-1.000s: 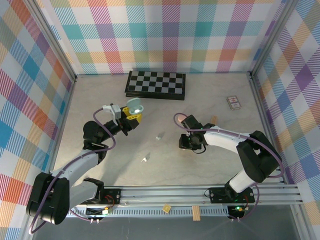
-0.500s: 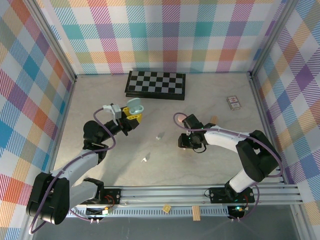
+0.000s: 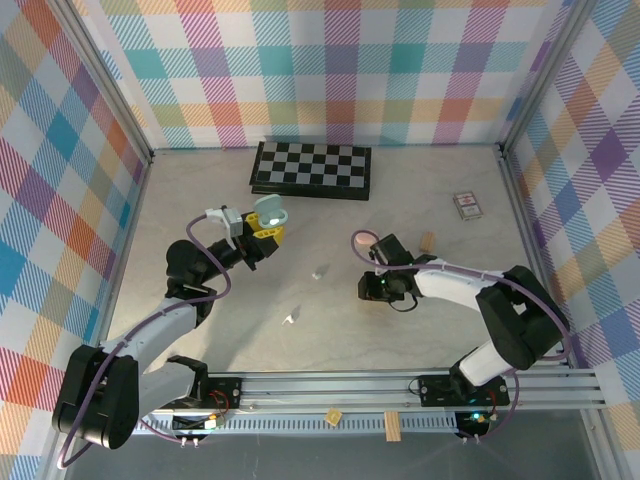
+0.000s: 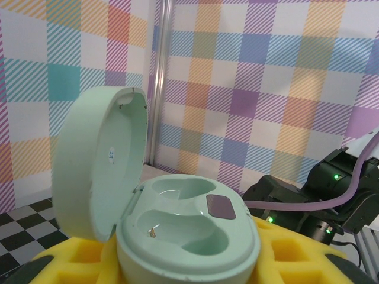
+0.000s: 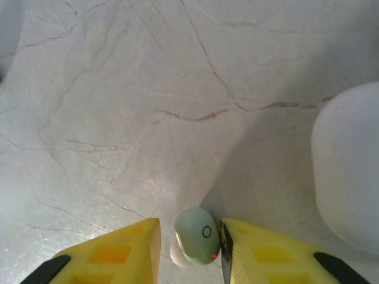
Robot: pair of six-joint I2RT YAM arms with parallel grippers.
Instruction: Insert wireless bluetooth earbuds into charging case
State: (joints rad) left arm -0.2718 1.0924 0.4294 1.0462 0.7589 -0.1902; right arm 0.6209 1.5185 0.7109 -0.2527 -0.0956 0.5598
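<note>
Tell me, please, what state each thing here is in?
mint green charging case: lid open, both wells empty.
left hand: shut on the charging case.
mint green earbud: lying on the table, out of the case.
right hand: open, straddling the earbud.
chessboard: closed, lying flat.

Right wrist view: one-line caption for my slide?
Right end effector straddles small mint-green plastic earbud on pale marbled tabletop.

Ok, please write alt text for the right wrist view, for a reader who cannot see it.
A small mint green earbud lies on the pale veined table between the two yellow fingers of the right claw, close against one finger. A white rounded object sits at the right edge.
</note>
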